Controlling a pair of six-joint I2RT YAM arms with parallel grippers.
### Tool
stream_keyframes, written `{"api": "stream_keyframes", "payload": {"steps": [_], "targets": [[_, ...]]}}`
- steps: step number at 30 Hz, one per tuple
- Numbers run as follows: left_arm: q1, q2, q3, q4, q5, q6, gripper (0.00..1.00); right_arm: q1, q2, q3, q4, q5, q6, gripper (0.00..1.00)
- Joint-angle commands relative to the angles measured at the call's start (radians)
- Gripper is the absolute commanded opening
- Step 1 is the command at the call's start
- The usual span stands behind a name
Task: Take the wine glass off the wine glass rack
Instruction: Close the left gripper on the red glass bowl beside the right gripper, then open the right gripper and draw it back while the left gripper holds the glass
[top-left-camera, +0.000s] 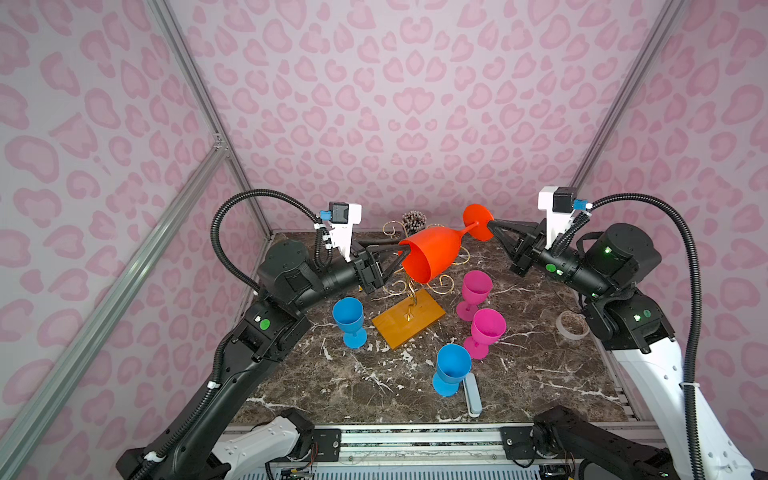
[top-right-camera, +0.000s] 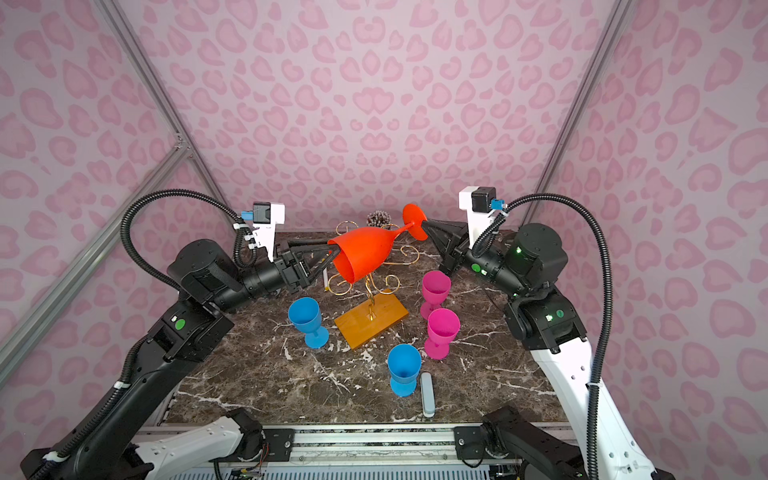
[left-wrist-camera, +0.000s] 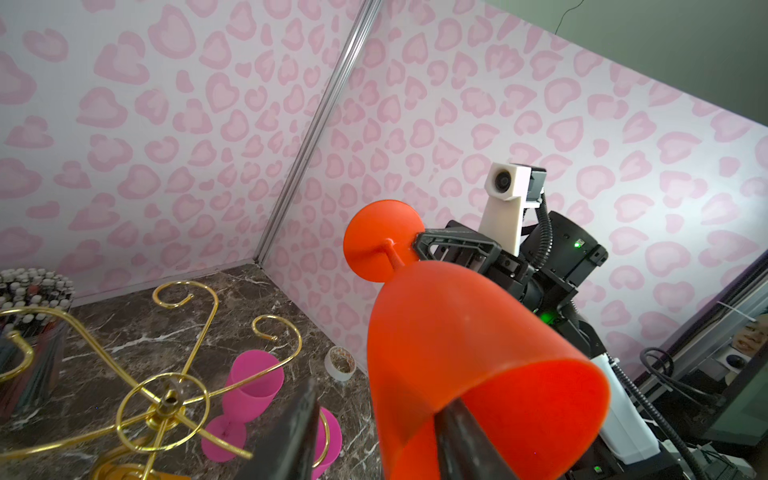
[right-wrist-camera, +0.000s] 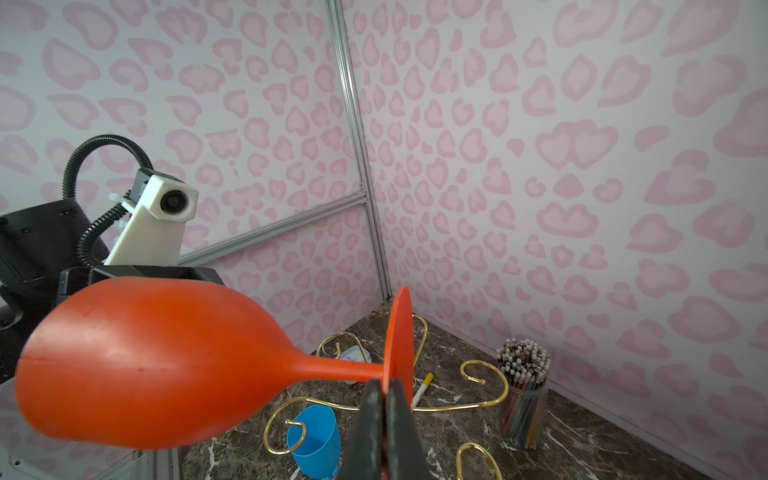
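The orange wine glass (top-left-camera: 432, 253) hangs in the air on its side, above the gold wire rack (top-left-camera: 405, 320) and free of its hooks. It is over the middle of the table (top-left-camera: 374, 386), toward the back edge. Its foot points toward the right edge, and its open mouth faces the left edge, tipped down a little.

The right fingers (top-left-camera: 490, 227) are pressed together on the rim of the foot, pinching it. The right wrist view shows the thin disc caught between them. The left fingers (top-left-camera: 400, 251) are spread at the mouth of the bowl, one inside and one outside. In the left wrist view the outer one (left-wrist-camera: 299, 424) seems to stand a little clear of the wall. The angle is poor, so I would not call it a grip.

The rack stands upright on its flat wooden base. One blue glass (top-left-camera: 349, 316) stands just left of the base. Another blue glass (top-left-camera: 453, 368) stands nearer the front edge, with a pale oblong case (top-left-camera: 473, 395) lying just beside it. Two pink glasses (top-left-camera: 476, 291) (top-left-camera: 488, 330) stand upright close together, right of the base. A cup of pencils (top-left-camera: 414, 220) sits at the back edge, behind the rack. A roll of tape (top-left-camera: 572, 325) lies near the right edge.
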Motion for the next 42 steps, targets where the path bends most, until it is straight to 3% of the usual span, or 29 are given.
{"api": "stream_keyframes", "payload": {"steps": [1, 12, 17, 21, 22, 25, 29, 36, 42], "targets": [[0.000, 0.013, -0.016, 0.056, 0.022, -0.037, 0.38, 0.001, -0.004, -0.009, 0.044, 0.005, -0.011, 0.00], [-0.018, 0.015, -0.019, 0.043, 0.003, -0.025, 0.18, 0.004, -0.015, -0.023, 0.047, 0.010, -0.013, 0.00], [-0.029, 0.016, -0.021, 0.035, -0.021, -0.020, 0.05, 0.010, -0.026, -0.031, 0.040, 0.015, -0.020, 0.00], [-0.034, 0.009, -0.024, 0.032, -0.047, -0.022, 0.04, 0.015, -0.032, -0.033, 0.023, 0.023, -0.038, 0.00], [-0.035, 0.008, -0.026, 0.030, -0.054, -0.022, 0.04, 0.017, -0.033, -0.032, 0.020, 0.024, -0.042, 0.05], [-0.035, 0.004, -0.031, 0.024, -0.073, -0.024, 0.04, 0.016, -0.037, -0.031, 0.012, 0.031, -0.049, 0.39], [-0.035, -0.004, -0.036, 0.015, -0.098, -0.017, 0.04, 0.017, -0.056, -0.033, 0.009, 0.062, -0.064, 0.56], [-0.034, -0.037, -0.024, -0.073, -0.148, 0.056, 0.03, 0.006, -0.096, -0.022, 0.021, 0.181, -0.068, 0.66], [-0.033, -0.134, -0.028, -0.237, -0.223, 0.248, 0.04, -0.020, -0.122, -0.057, 0.061, 0.366, -0.047, 0.66]]}}
